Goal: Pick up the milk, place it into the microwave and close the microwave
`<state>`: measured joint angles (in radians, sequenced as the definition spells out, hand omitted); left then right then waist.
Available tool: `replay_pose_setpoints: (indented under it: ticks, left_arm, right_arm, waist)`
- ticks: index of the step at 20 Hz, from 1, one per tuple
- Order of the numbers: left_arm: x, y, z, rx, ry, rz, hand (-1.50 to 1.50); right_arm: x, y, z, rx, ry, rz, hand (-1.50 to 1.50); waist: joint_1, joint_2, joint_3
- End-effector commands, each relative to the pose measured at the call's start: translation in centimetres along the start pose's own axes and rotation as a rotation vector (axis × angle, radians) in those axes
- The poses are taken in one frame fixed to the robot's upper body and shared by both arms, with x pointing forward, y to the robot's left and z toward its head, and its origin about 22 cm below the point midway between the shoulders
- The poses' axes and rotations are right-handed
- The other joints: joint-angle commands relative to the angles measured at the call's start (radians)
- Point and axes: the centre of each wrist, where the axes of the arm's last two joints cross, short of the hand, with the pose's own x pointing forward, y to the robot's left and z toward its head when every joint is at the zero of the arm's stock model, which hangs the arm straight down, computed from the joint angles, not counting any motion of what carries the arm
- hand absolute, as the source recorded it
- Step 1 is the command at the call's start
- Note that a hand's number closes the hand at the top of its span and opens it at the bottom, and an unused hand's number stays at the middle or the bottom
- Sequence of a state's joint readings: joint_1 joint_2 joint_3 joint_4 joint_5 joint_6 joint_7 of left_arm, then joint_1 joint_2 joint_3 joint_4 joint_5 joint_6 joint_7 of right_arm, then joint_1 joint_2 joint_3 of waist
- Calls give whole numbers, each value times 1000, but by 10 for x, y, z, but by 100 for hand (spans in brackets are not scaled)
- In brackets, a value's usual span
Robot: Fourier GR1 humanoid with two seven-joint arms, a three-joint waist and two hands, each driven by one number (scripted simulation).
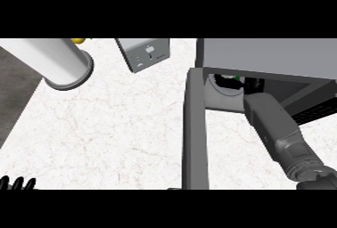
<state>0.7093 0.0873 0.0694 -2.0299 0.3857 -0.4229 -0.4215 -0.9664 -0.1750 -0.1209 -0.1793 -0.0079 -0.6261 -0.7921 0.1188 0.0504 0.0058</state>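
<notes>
The grey microwave (270, 55) stands at the upper right with its door (195, 133) swung open toward me, seen edge-on as a long dark bar. My right forearm (276, 129) reaches into the cavity, and my right hand (254, 84) is mostly hidden in the dark opening. Just left of the hand, inside the microwave, shows a white shape with a green patch, which looks like the milk (227, 84). Whether the hand touches it cannot be told. My left hand (17, 183) rests open at the lower left edge, fingers up.
A large white cylinder (59, 62) lies at the upper left, with a small yellow object (79, 40) behind it. A grey box with switches (145, 53) sits at top centre. A dark surface (13, 89) borders the white marble counter (112, 129) on the left.
</notes>
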Motion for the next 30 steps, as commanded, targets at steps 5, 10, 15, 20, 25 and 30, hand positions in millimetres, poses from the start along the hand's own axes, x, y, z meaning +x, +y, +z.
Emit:
replay_pose_setpoints:
  ticks: [5, 10, 15, 20, 25, 30]
  left_arm:
    - [-4, -1, -3, -22, 8, -1, -150]
    - [-1, 4, -3, -36, 11, -3, -150]
    - [-8, 3, 0, -12, 22, 6, -150]
    - [-5, 6, -10, -56, -4, -8, -150]
    - [-7, 6, -13, -70, 4, -15, -150]
    - [-13, 1, -18, -68, 5, 2, -150]
  right_arm:
    - [5, -9, -15, -148, -76, 144, 150]
    - [13, 0, -16, -227, -58, 225, 150]
    - [3, -24, -25, -247, -56, 244, 150]
    - [-59, -55, 31, -312, 215, 645, -150]
    - [-61, -60, 31, -317, 248, 719, -150]
    - [-11, 1, 11, 17, 6, 488, -150]
  waist:
    - [22, 13, 0]
    - [33, 10, -1]
    - [32, 15, 0]
    - [58, 43, -13]
    - [73, 40, -11]
    - [71, 25, 2]
